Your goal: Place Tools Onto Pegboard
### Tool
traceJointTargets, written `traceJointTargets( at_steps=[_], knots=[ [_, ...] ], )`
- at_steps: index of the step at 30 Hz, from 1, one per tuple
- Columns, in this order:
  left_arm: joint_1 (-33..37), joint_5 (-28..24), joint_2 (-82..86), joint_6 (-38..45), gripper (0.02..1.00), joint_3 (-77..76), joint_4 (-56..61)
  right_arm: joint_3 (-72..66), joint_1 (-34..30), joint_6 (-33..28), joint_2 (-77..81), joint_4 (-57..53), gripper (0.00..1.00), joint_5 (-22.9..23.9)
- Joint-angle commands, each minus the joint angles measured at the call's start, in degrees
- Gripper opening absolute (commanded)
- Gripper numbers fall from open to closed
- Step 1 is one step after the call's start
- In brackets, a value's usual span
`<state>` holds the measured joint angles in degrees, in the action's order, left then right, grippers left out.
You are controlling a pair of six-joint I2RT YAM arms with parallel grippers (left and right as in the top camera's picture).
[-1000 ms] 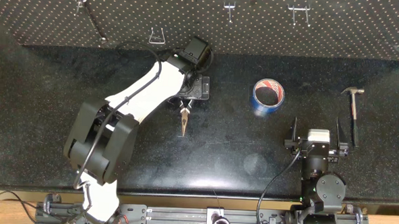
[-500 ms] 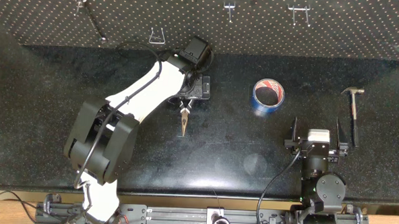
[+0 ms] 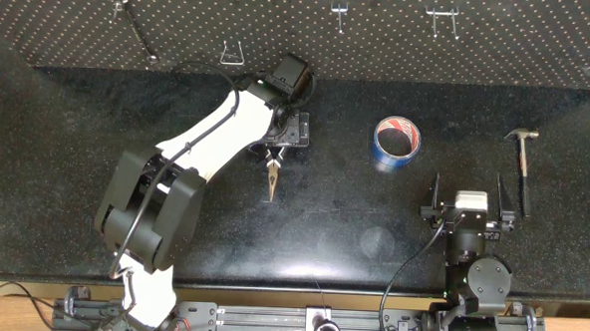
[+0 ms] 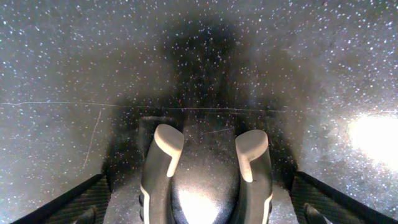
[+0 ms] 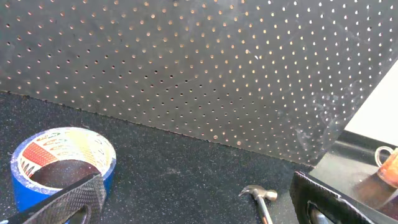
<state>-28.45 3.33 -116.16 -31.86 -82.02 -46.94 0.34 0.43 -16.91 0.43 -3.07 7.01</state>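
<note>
Under left gripper (image 3: 278, 145), pliers (image 3: 271, 180) nose away from pegboard (image 3: 282, 15).

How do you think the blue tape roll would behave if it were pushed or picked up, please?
The tape roll lies flat, hole upward, so a push would probably slide it rather than roll it. As a hollow ring it is likely light for its size. Its smooth curved wall might slip unless pinched across the wall.
</note>
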Motion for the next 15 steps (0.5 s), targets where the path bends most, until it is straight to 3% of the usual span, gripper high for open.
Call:
traceJointTargets(
  at_steps=[1, 8, 15],
  knots=[
    [0.0, -1.0, -1.6, -0.9, 0.842, -0.7, 0.0, -0.1, -0.2, -0.6, -0.2, -0.5, 0.976, 1.1],
    [0.0, -1.0, -1.6, -0.9, 0.638, -0.7, 0.0, -0.1, -0.2, -0.6, -0.2, -0.5, 0.976, 1.1],
    [0.0, -1.0, -1.6, -0.9, 0.599, -0.7, 0.0, -0.1, -0.2, -0.5, -0.2, -0.5, 0.976, 1.1]
  ],
)
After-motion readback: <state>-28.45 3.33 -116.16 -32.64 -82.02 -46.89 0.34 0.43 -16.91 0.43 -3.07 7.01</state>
